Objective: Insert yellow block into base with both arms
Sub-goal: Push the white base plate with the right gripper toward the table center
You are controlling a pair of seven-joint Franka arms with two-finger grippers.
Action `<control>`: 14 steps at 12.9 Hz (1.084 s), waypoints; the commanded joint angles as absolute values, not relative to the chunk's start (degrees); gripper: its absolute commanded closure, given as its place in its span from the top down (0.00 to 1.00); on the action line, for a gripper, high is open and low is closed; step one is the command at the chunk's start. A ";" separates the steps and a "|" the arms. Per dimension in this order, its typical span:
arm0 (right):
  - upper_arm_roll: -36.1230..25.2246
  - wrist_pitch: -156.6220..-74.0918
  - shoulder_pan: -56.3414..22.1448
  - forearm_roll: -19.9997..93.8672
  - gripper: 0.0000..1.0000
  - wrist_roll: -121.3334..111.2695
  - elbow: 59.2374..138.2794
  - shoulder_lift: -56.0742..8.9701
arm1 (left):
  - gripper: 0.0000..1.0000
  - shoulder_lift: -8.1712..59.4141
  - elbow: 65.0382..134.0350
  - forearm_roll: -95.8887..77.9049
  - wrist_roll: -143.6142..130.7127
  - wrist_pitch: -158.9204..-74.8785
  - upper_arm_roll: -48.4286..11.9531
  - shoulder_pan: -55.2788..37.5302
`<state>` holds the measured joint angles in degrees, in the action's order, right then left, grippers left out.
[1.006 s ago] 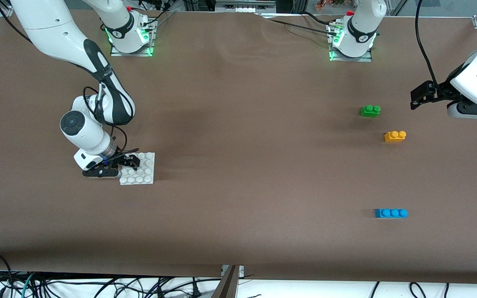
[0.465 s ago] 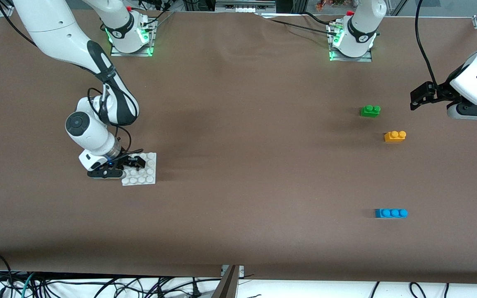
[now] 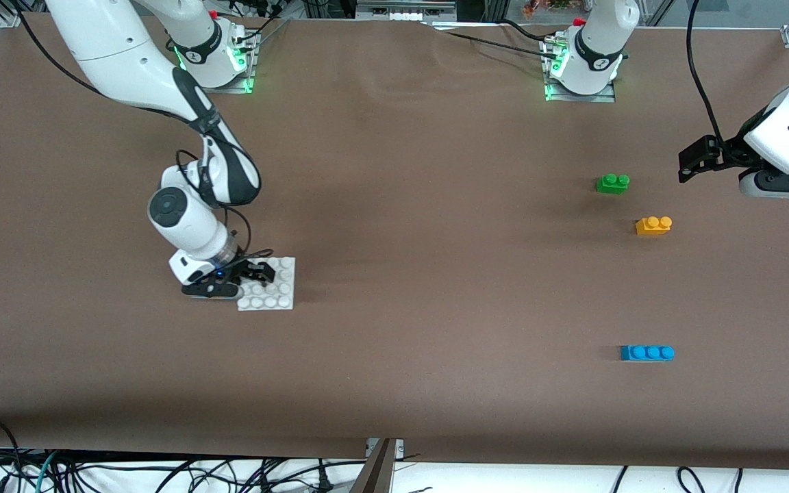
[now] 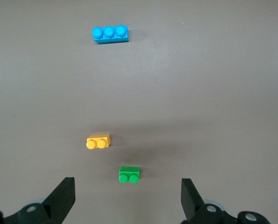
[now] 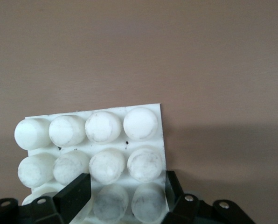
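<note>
Brown table (image 3: 394, 274), base (image 3: 278, 291) clamped in right hand (image 3: 247, 274)

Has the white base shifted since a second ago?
Yes. The base, clamped in the right end effector, has slid along the table toward the left arm's end, closing the gap to the blue brick, which has not moved.
</note>
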<state>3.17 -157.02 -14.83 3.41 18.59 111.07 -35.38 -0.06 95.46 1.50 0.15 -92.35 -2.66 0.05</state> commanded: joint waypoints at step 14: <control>2.64 -157.15 -39.01 3.08 0.75 43.23 87.98 -51.59 | 1.00 1.05 93.08 0.97 -0.79 -90.97 -2.99 0.53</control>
<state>2.94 -157.03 -37.06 3.35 41.13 91.24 -48.42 0.00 95.32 1.50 -0.43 -92.29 -2.66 0.05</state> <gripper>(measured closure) 0.247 0.000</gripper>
